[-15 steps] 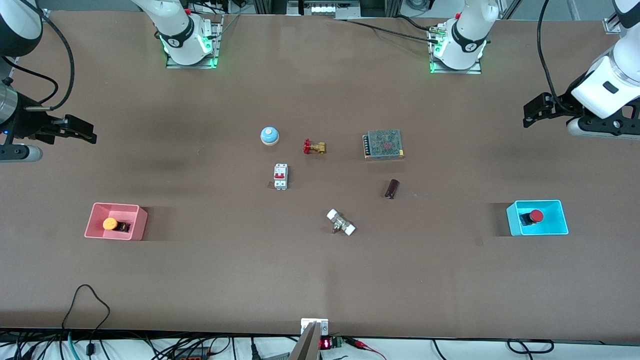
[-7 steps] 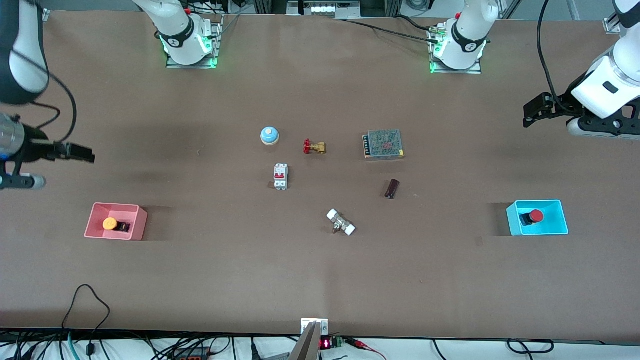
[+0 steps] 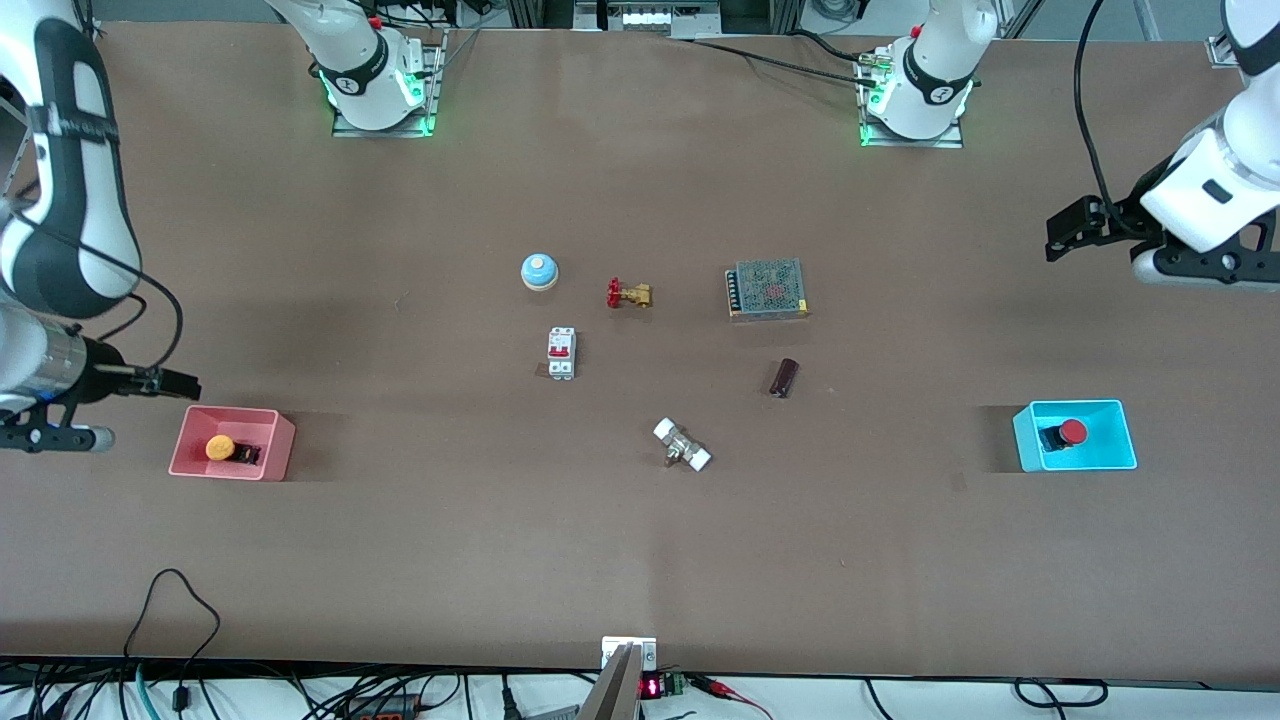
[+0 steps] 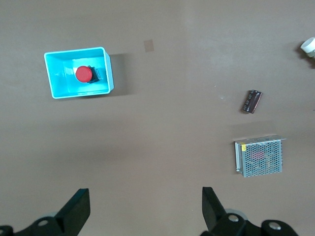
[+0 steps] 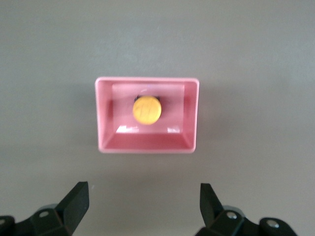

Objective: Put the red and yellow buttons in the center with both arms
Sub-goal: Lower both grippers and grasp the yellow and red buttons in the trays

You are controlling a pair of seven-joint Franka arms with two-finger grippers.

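Since the earlier frames, the right claw [image 3: 160, 382] has travelled toward the front camera along the right arm's end of the tabletop [image 3: 640, 560] and now hangs beside the pink bin [image 3: 190, 462], at the bin's edge farther from that camera. Its fingers [image 5: 74, 201] stand spread wide, holding nothing. The left claw [image 3: 1062, 232] has shifted only slightly and waits in the air at the left arm's end, over bare tabletop, also spread and empty.

Neither button has moved. The yellow button [image 3: 220, 447] sits in the pink bin with its round cap facing up; its black base [image 3: 246, 455] shows beside the cap, on the side toward the table's middle. The red button [image 3: 1072, 432] sits in the blue bin [image 3: 1128, 462], cap up, its black base showing toward the table's middle. From above, neither cap shows a long axis.

At the middle lie a blue bell [image 3: 539, 270], a brass valve [image 3: 629, 294], a mesh-covered box [image 3: 767, 288], a white switch [image 3: 561, 353], a dark cylinder [image 3: 784, 378] and a white-ended fitting [image 3: 682, 445], all well apart from both bins and unchanged.
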